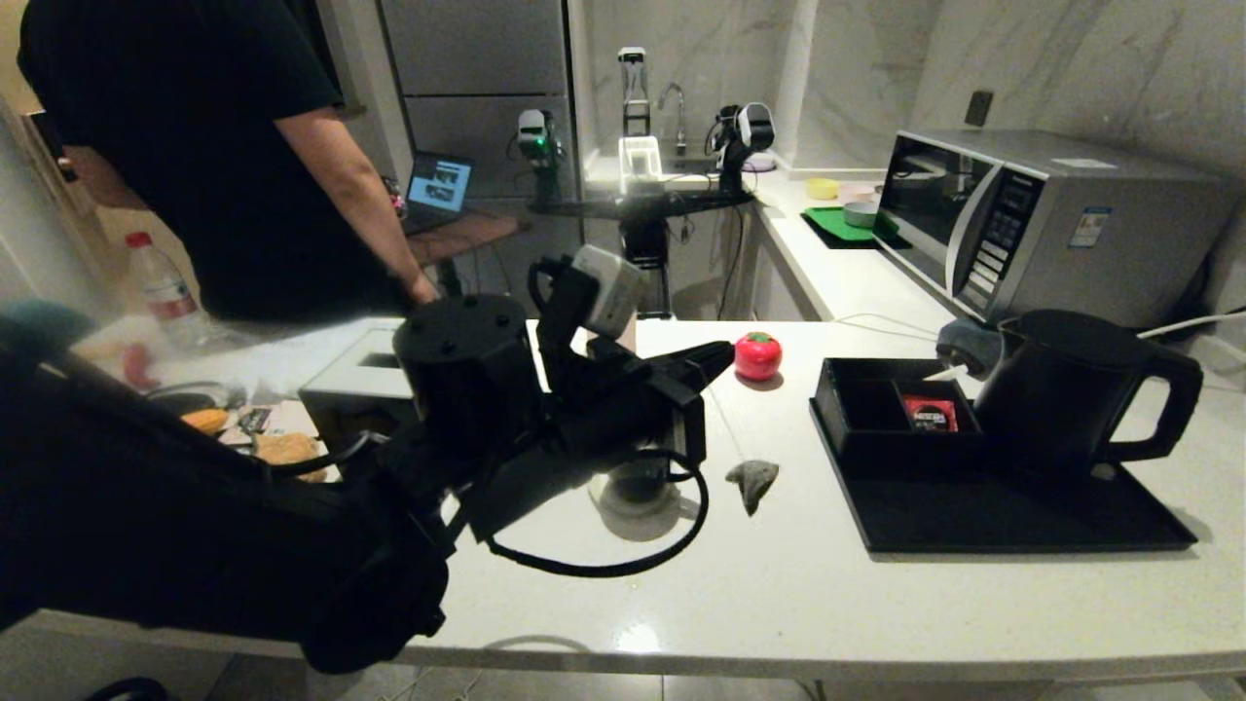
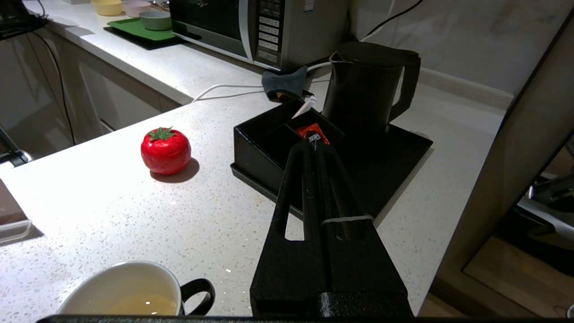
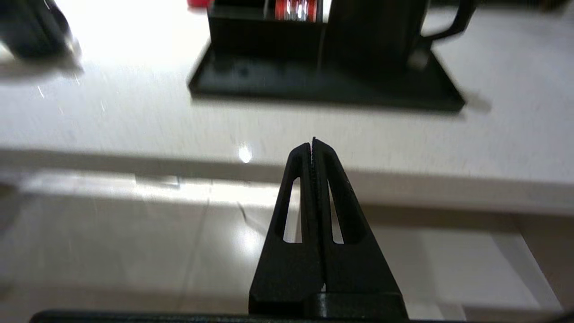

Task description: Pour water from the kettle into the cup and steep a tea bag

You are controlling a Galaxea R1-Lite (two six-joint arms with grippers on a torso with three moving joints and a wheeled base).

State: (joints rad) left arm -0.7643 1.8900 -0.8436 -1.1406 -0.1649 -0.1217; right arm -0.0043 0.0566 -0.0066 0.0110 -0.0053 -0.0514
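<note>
Left gripper (image 1: 720,355) pinches the tea bag (image 1: 751,481) string over the speckled white counter (image 1: 779,604) near the cup; right gripper (image 3: 314,143) is clamped empty.

Matte black kettle (image 1: 1061,389), red tomato (image 1: 757,355)

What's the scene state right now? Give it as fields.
left pincer: shut on the tea bag's string, above the counter near the cup
tea bag: outside the cup, at the string's end; hanging or resting, cannot tell
cup: on the counter, holds pale yellowish water
kettle: upright on the black tray
right pincer: shut, empty, low in front of the counter edge
red tomato: on the counter, left of the tray
</note>
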